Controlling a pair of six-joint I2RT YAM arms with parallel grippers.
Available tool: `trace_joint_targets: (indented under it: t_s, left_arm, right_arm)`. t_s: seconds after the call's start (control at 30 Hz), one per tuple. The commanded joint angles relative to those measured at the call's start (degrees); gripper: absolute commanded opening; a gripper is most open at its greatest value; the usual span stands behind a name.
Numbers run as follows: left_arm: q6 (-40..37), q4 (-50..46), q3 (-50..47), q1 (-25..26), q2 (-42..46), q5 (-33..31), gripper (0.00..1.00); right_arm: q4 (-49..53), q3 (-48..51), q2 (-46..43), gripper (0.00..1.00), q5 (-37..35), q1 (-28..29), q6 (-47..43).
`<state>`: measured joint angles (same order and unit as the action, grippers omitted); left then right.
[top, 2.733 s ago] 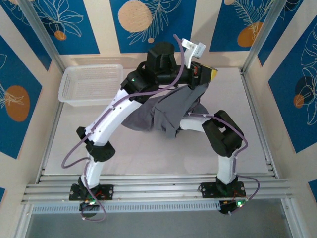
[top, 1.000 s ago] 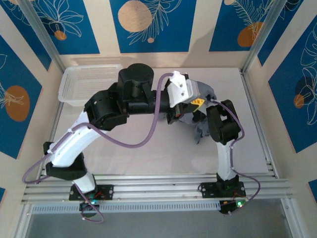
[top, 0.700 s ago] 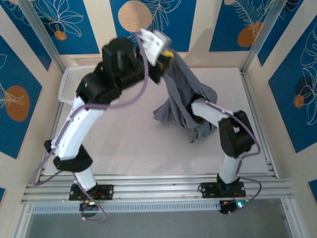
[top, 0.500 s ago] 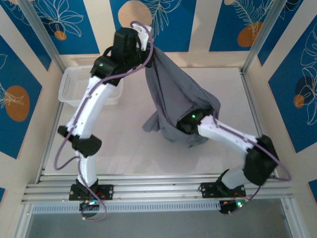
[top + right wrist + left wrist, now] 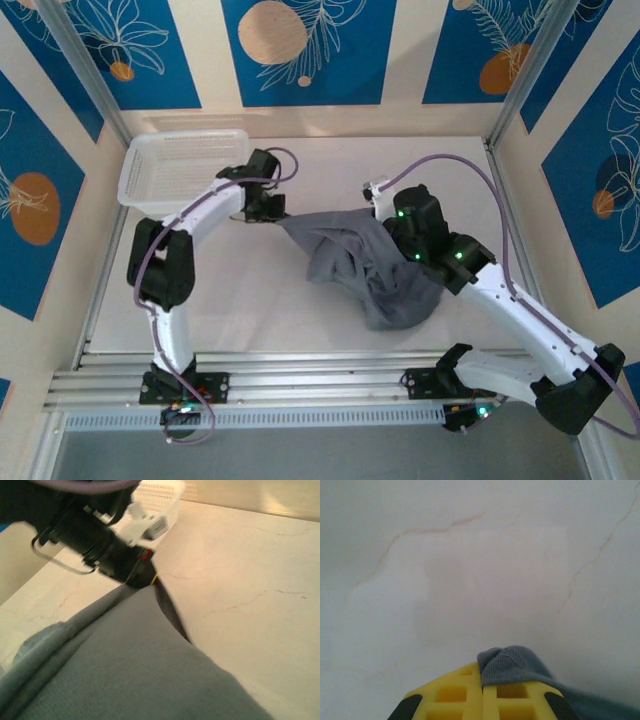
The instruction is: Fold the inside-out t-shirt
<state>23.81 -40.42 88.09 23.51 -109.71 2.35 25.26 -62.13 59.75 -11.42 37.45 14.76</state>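
Two arms reach in over the white table (image 5: 250, 290), where the inside-out t-shirt (image 5: 365, 270) lies crumpled near the middle, bunched towards the right and pulled into a taut strip on its left. That strip ends at the left gripper (image 5: 278, 214), which is low over the table and near the white mesh basket (image 5: 185, 168) in the far left corner. In the left wrist view its yellow fingers (image 5: 451, 694) are pressed together on a stitched hem corner of the grey cloth, which pokes out past their tips. The right gripper (image 5: 398, 228) sits at the far right edge of the heap; cloth hides its fingers, so I cannot tell whether they are apart or clamped. From the right wrist, grey cloth stretches away to the left gripper, with the basket beyond it.
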Motion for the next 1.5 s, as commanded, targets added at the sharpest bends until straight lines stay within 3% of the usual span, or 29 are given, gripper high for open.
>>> trace_joint_targets:
  t_s: [0.0,0.1,0.2,0.4,0.47,0.53,0.6,0.7,0.77,0.83,0.9,0.93,1.07,1.23,1.33,1.4,1.43,1.47]
  left_arm:
    - [2.4,7.8,-5.0,-3.3,6.1,-0.8,0.15]
    - [3.2,9.6,-6.5,-3.9,12.8,1.3,0.44]
    - [4.2,12.3,-6.0,-3.8,21.0,6.5,0.64]
    - [10.6,18.2,-6.0,1.1,30.5,26.0,0.77]
    - [11.9,20.1,-6.7,5.0,31.7,30.2,0.78]
    - [11.8,23.0,-8.1,9.4,32.5,32.7,0.93]
    - [11.7,21.6,-7.3,12.0,31.2,32.6,0.99]
    - [13.9,23.5,-7.8,13.0,27.8,34.4,0.97]
    - [14.9,26.5,-8.2,14.0,25.5,38.2,0.86]
    - [14.6,27.2,-8.6,14.9,24.6,39.1,0.61]
    - [13.1,25.3,-9.8,15.0,25.6,36.6,0.17]
    - [11.8,23.3,-10.0,14.9,26.3,34.4,0.01]
    - [8.3,16.4,-11.8,13.9,29.5,25.7,0.00]
    - [7.8,13.2,-20.1,10.5,33.5,18.7,0.00]
    - [8.9,18.9,-24.8,8.9,35.3,23.3,0.00]
    - [11.9,24.0,-23.0,9.7,34.6,30.0,0.00]
    - [12.9,25.0,-21.2,10.5,34.0,31.3,0.10]
    - [13.2,25.0,-18.5,11.8,33.5,30.9,0.27]
  right_arm:
    - [-5.5,-0.8,-3.4,0.00,0.9,-3.5,3.7]
    - [-5.5,0.2,-2.3,0.00,-0.7,-4.8,6.5]
    - [-4.8,-0.7,0.2,0.00,1.2,-4.7,7.2]
    - [-2.5,-3.8,5.1,0.00,-3.1,-3.0,7.2]
    - [-0.7,-5.3,7.0,0.00,-6.6,-3.0,9.5]
    - [-0.7,-6.1,8.5,0.00,-7.3,-2.4,9.8]
    - [-3.3,-5.4,9.1,0.00,-7.3,-0.6,8.1]
    - [-3.5,-6.6,10.7,0.00,-7.1,0.4,8.3]
    - [-1.7,-8.3,12.1,0.00,-7.5,0.5,8.9]
    - [-0.5,-9.1,12.7,0.00,-8.9,0.5,9.5]
    - [0.4,-9.2,12.8,0.00,-11.0,0.0,10.5]
    - [1.0,-9.3,12.8,0.00,-11.5,-0.5,11.3]
    - [2.8,-9.5,12.2,0.00,-10.6,-4.0,13.7]
    - [4.6,-10.2,9.1,0.00,-5.4,-12.9,17.4]
    - [2.8,-10.0,7.9,0.00,-0.6,-14.0,16.1]
    - [2.1,-9.6,8.7,0.00,1.2,-12.8,16.0]
    - [1.5,-9.3,9.1,0.00,1.2,-11.9,15.6]
    - [0.7,-8.7,9.6,0.00,0.4,-10.6,15.0]
